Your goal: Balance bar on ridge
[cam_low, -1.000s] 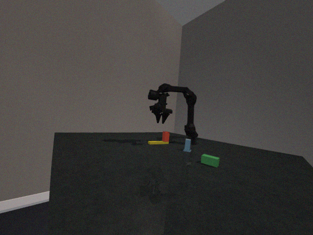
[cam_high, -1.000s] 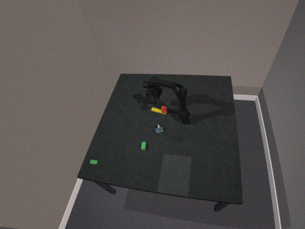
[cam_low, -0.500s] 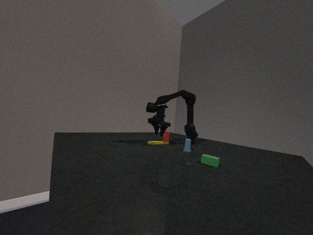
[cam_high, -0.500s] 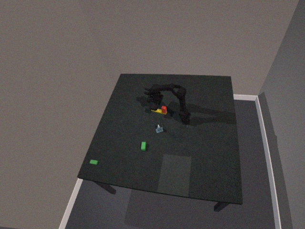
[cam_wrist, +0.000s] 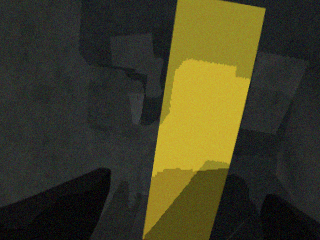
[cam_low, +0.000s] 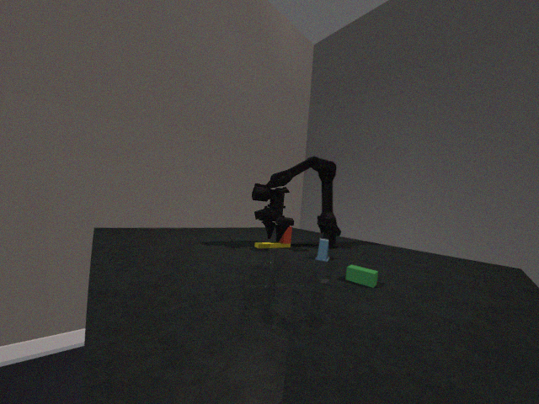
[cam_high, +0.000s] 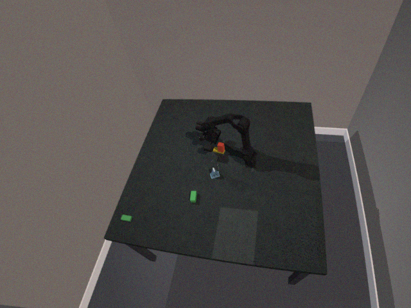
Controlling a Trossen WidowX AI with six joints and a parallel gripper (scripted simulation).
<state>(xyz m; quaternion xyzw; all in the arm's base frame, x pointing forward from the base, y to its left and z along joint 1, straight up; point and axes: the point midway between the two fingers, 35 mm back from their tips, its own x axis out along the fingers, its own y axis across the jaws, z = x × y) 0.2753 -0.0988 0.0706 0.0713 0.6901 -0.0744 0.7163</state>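
Observation:
The bar (cam_high: 216, 150) (cam_low: 264, 245) (cam_wrist: 207, 110) is yellow and lies flat on the table, with a red block (cam_high: 221, 147) (cam_low: 287, 236) standing on one end. The block is out of the wrist view. The light blue ridge (cam_high: 214, 174) (cam_low: 322, 250) stands apart from the bar, with nothing on it. My gripper (cam_low: 274, 239) (cam_wrist: 187, 191) is open and points down just above the bar. In the wrist view one finger is on each side of the bar, with space between. The top view does not show both fingertips clearly.
A green block (cam_high: 192, 196) (cam_low: 361, 276) lies beyond the ridge from the bar. A second green block (cam_high: 126, 217) lies near the table's left corner in the top view. A faint lighter rectangle (cam_high: 236, 233) shows near the table's front edge.

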